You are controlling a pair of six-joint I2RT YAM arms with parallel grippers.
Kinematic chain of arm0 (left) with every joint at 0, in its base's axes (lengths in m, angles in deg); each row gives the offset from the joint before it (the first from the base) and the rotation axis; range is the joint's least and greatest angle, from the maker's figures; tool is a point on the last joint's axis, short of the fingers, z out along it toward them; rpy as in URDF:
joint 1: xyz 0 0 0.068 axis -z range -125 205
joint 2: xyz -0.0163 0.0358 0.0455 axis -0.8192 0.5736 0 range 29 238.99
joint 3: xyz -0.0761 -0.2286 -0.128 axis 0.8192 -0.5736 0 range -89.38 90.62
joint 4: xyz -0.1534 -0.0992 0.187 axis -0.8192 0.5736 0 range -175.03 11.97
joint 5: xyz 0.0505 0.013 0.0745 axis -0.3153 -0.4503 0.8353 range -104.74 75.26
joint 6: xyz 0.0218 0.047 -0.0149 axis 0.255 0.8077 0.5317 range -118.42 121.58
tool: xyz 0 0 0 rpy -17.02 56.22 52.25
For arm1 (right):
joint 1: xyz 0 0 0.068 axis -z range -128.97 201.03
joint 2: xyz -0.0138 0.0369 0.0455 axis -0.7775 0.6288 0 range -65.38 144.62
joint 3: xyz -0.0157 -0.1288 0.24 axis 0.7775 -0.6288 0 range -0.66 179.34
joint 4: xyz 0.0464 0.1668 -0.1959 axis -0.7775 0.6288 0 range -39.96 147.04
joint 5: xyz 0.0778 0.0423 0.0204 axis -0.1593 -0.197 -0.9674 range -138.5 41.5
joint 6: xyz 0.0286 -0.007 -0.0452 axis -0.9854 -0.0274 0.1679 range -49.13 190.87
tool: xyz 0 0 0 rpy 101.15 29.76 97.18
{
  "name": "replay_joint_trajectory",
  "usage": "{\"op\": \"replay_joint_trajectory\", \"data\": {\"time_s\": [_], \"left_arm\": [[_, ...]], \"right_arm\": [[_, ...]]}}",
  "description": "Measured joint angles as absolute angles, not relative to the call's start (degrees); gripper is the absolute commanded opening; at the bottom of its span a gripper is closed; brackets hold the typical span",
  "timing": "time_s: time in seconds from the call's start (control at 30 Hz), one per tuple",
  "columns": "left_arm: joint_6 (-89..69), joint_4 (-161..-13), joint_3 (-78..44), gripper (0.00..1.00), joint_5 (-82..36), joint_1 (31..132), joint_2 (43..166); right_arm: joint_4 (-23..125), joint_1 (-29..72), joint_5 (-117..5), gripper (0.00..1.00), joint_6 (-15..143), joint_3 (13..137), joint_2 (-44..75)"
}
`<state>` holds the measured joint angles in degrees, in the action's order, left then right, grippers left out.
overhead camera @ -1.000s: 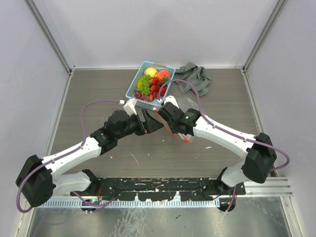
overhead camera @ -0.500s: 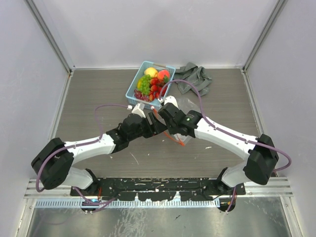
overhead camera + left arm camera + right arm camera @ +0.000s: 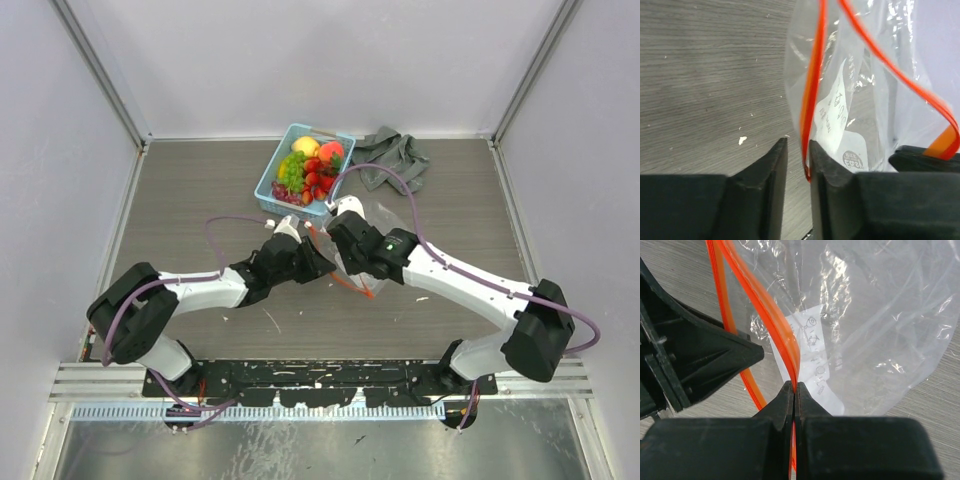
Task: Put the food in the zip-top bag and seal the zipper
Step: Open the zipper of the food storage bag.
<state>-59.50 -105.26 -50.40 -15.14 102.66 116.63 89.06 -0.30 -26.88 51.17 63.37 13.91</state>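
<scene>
Orange zipper pinched by right hand; left hand (slightly agape) straddles it.

Left claw and right claw meet on the bench at a clear thin plastic bag; a light blue plastic basket of toy fruits sits behind.

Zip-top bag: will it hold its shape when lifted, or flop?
Likely floppy: the zip-top bag is thin, crinkled film, and its zipper bows loosely where the right hand pinches it. Probably light, since it looks empty. The glossy film may slip, so grip the thicker strip.
</scene>
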Motion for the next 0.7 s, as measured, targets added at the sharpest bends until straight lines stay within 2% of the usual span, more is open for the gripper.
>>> {"op": "replay_joint_trajectory", "data": {"time_s": [0.1,0.7], "left_arm": [[-59.5,-105.65,-50.4,0.01,-15.18,102.75,116.72],[-56.83,-96.4,-49.02,0.0,-10.99,102.9,112.54]], "right_arm": [[89.02,-0.3,-26.37,0.01,51.23,63.06,12.44],[90.15,-0.95,-14.16,0.01,51.62,61.71,7.2]]}}
